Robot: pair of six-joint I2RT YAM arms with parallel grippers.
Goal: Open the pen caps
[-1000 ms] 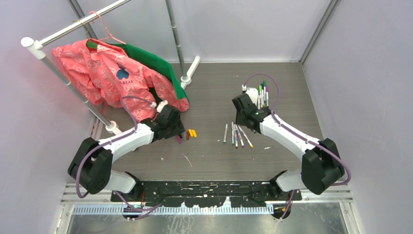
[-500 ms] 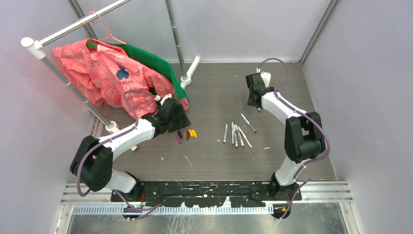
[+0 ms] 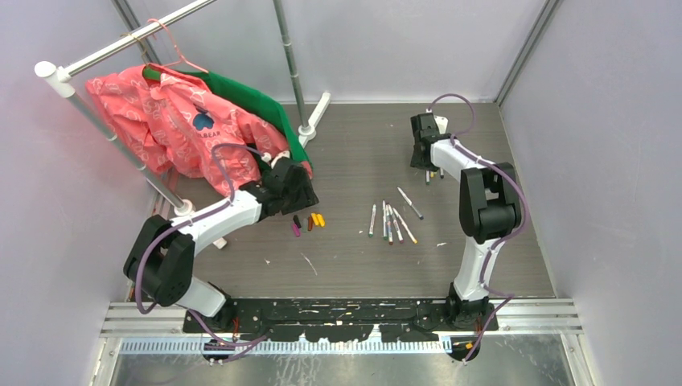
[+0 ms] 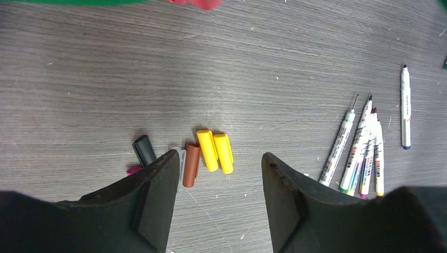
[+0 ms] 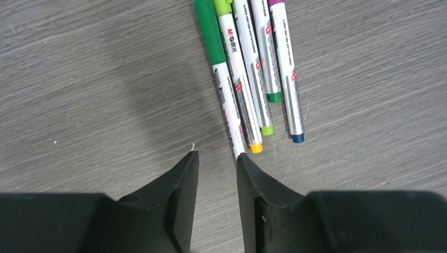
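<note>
Five capped pens (image 5: 248, 79) lie side by side at one o'clock of the right pincer (image 5: 217, 158), with their caps (image 5: 210, 31) at the twelve o'clock end. This pincer hovers low over the tabletop (image 5: 79, 79), jaws narrow and empty, one finger just at the nearest pen's tail. The left pincer (image 4: 220, 158) stands wide and empty above the loose caps (image 4: 215, 152); bare pens (image 4: 363, 153) lie at three o'clock of it. The step in hand, I judge, is taking one capped pen. Spread the jaws first and shift toward one o'clock. Straddle only the outermost pen at mid-length, leaving its cap clear for the left pincer to pull straight off.
</note>
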